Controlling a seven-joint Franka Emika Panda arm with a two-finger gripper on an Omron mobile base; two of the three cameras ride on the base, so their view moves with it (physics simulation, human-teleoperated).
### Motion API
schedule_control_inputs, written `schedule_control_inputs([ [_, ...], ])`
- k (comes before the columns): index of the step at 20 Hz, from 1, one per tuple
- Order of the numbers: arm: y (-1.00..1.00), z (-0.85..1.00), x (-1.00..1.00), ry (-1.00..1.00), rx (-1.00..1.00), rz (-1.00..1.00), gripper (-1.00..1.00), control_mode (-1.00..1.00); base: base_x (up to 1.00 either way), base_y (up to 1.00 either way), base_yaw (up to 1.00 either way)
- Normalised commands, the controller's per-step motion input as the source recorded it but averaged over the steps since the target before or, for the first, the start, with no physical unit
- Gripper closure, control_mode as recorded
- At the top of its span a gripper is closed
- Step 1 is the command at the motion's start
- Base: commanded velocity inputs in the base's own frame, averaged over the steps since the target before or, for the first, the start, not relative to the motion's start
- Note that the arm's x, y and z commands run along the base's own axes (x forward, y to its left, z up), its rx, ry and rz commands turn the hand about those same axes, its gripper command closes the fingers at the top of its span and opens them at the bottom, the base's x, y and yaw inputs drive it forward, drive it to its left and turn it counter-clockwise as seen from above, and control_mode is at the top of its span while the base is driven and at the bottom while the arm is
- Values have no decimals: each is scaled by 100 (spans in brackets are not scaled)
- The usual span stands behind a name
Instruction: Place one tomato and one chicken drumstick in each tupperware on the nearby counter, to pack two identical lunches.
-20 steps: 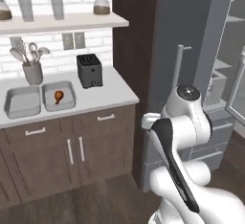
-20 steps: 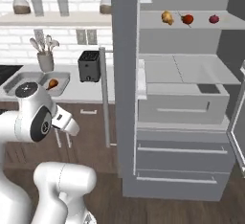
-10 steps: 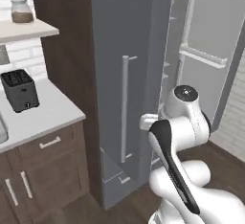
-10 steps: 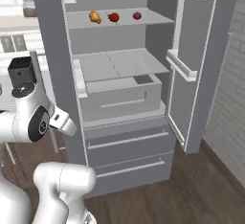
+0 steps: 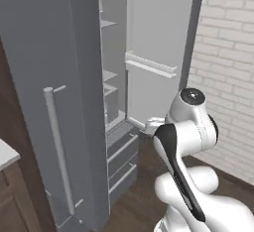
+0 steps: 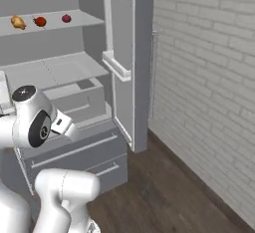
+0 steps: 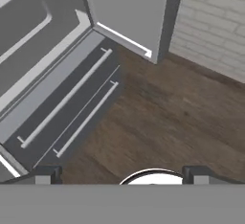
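Pincer gapes empty above wood floor beside fridge drawers

No text, label, brand, number or sign can be read anywhere in these pictures. The tall grey refrigerator with its open door bears plain, unmarked faces, its lower drawers carry only bare bar handles, the pale brick wall has no sign on it, and the dark wooden floor is without markings.
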Motion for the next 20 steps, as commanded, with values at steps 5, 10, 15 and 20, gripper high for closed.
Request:
schedule_control_inputs([
  [5,0,0,0,0,0,0,-100,100,85,-41,17],
  [10,0,0,0,0,0,0,-100,100,-32,38,57],
  [15,0,0,0,0,0,0,-100,100,-8,16,49],
  [20,0,0,0,0,0,0,-100,100,8,-7,4],
])
